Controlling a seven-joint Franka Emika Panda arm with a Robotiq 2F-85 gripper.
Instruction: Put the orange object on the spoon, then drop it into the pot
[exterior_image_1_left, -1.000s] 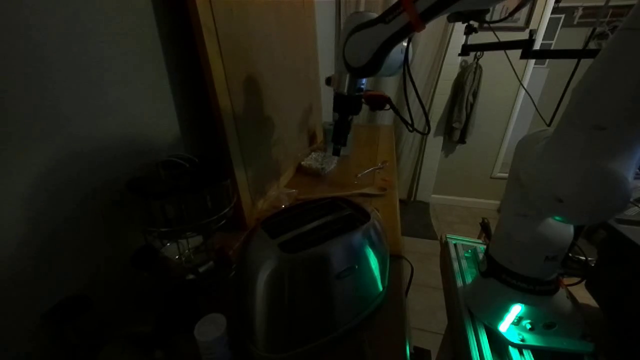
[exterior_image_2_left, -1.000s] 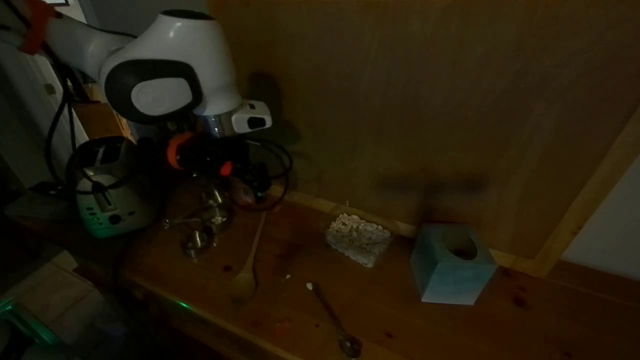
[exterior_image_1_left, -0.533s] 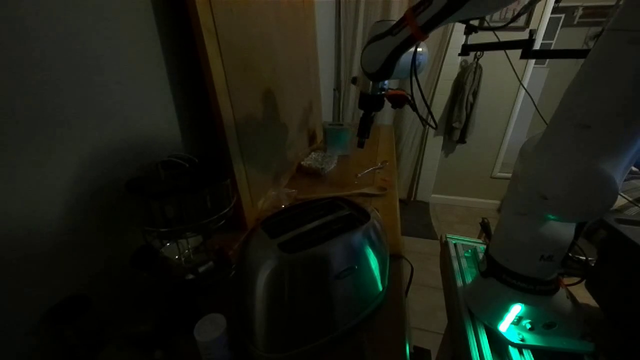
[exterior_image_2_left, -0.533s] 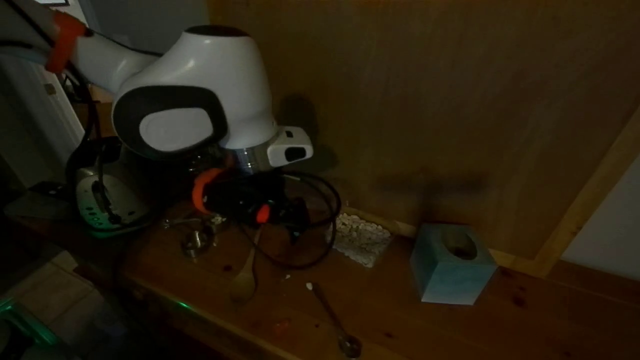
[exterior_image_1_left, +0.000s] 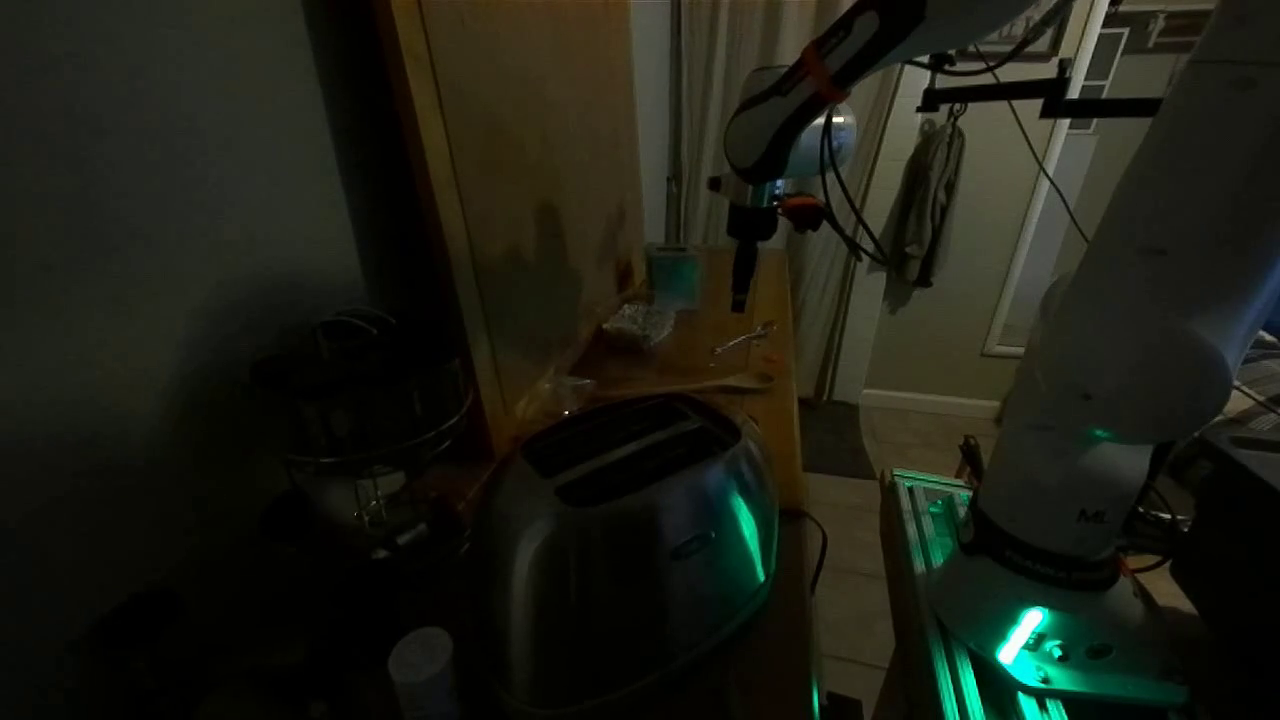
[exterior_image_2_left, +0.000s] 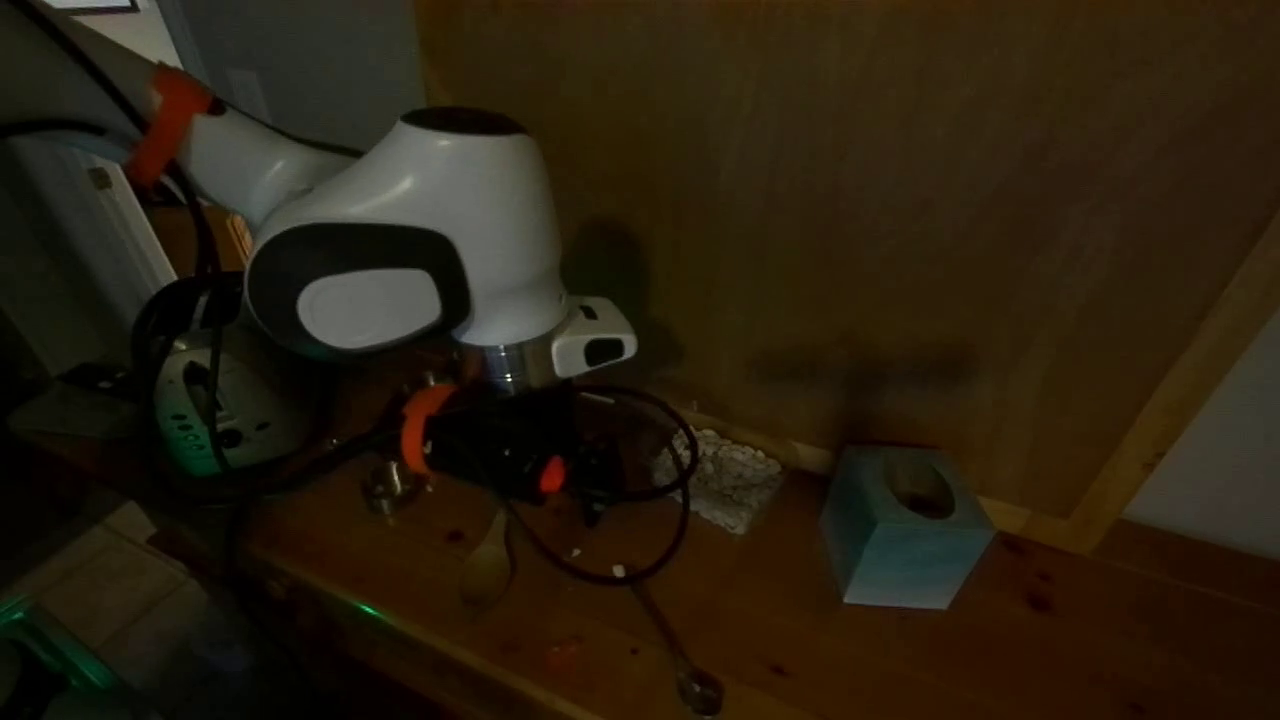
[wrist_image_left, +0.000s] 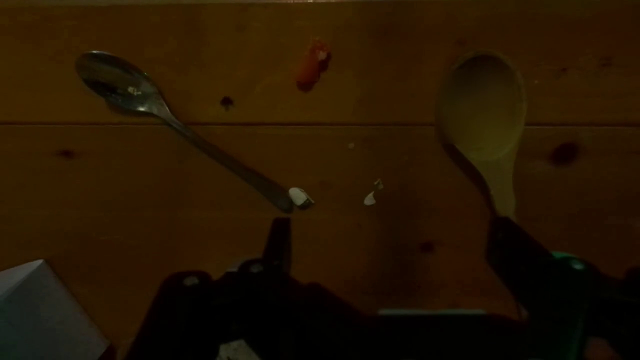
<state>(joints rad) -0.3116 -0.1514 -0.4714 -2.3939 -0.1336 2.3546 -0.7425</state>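
Note:
The small orange object (wrist_image_left: 312, 66) lies on the wooden counter between two spoons, and also shows in both exterior views (exterior_image_1_left: 771, 357) (exterior_image_2_left: 565, 652). The metal spoon (wrist_image_left: 212, 150) lies on one side, its bowl holding a small pale speck; it shows in an exterior view (exterior_image_2_left: 665, 635). The wooden spoon (wrist_image_left: 482, 110) lies on the other side and shows in an exterior view (exterior_image_2_left: 487, 570). My gripper (wrist_image_left: 392, 222) is open and empty above the counter, with the orange object ahead of its fingertips. A small metal cup (exterior_image_2_left: 388, 488), possibly the pot, stands beyond the wooden spoon.
A clear box of white pieces (exterior_image_2_left: 738, 480) stands by the wooden wall panel. A blue tissue box (exterior_image_2_left: 900, 540) stands beside it. A toaster (exterior_image_1_left: 640, 540) stands at the counter's other end. White bits (wrist_image_left: 370, 199) lie loose on the counter. A cable loop hangs beside the gripper.
The arm has moved away from the wall panel, along the counter towards the metal spoon, and then lower. The objects on the counter have not visibly moved.

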